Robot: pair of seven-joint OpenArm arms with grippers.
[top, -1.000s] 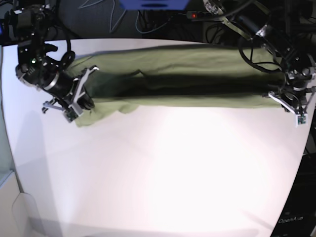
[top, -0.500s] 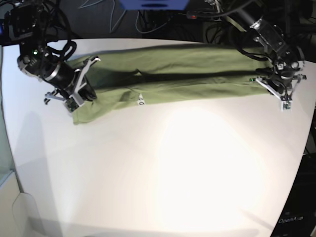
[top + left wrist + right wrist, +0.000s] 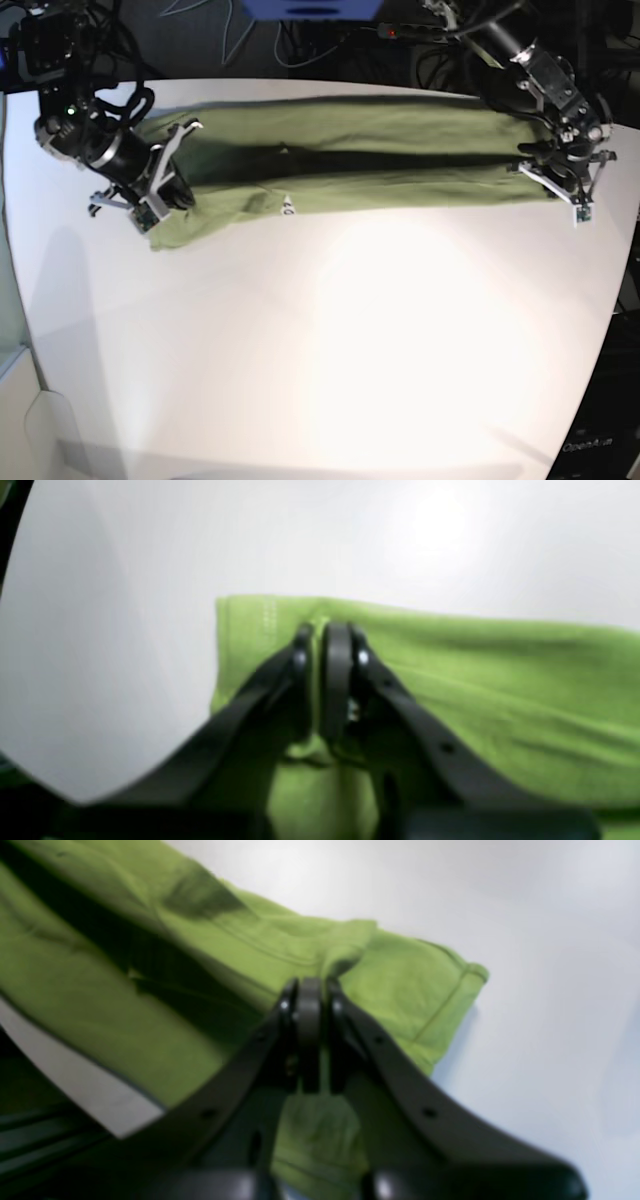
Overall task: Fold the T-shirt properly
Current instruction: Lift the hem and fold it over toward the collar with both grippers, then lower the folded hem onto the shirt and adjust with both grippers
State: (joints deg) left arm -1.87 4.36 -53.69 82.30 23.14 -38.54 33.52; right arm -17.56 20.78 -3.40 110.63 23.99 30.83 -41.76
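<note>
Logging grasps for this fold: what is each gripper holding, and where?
Both hold the olive-green cotton T-shirt. The left gripper pinches its hem-end corner; the right gripper pinches fabric beside a sleeve at the opposite end.

The right gripper (image 3: 310, 1005) rose from six o'clock to the middle of the picture, its two dark fingers (image 3: 235, 1080) pressed close together with a pinch of green cloth caught between the tips. The T-shirt (image 3: 150, 990) spread from nine o'clock up toward eleven, a deep shadowed fold running slantwise across it. Out toward two o'clock a hemmed sleeve end (image 3: 430, 995) lay flat on the white table (image 3: 550, 940), stitching visible along its edge. More cloth bunched low between the fingers near six. At eight o'clock a pale strip of table edge showed, dark beyond it. All of it was blurred.
</note>
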